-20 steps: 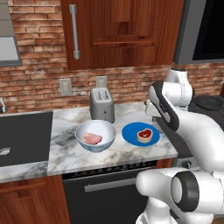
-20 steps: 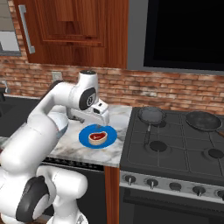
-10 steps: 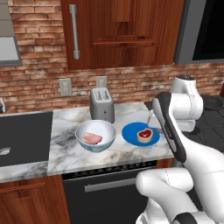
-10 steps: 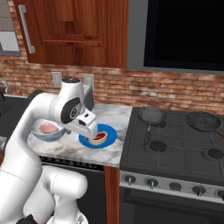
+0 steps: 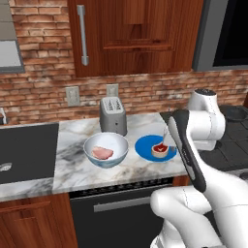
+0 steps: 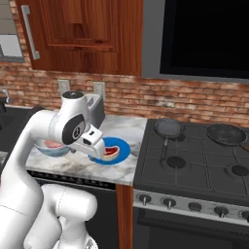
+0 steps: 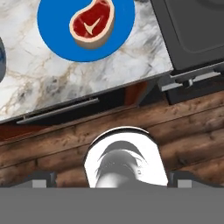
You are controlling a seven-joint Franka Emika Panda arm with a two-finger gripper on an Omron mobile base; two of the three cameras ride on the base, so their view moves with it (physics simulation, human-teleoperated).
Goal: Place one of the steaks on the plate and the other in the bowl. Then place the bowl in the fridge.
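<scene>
Steaks: the dark red steak (image 7: 92, 23) lies flat on the blue plate (image 7: 52, 35); the pale pink steak (image 5: 102, 153) lies inside the bowl (image 5: 106, 150). Both placements look done.
Bowl: it stands on the marble counter (image 5: 72, 155), just left of the plate and in front of the toaster (image 5: 113, 116), touching neither.
Gripper: the hand (image 6: 92, 146) hangs above the counter's front edge near the plate, empty; its fingers are spread fully apart and grip nothing.
Step in hand: judged from this layout, drawing the empty hand back from the plate.
How to fetch the bowl later: the hand should swing across to the bowl and come down over its rim, one finger inside and one outside the wall, on the side away from the pink steak so the meat is not pinched.
Lift: straight up and level, so the steak does not slide out.
Clearance: the toaster behind and the plate beside leave little room; a high approach from above avoids both.
Fridge: not seen from here; the base will likely have to drive to it.
</scene>
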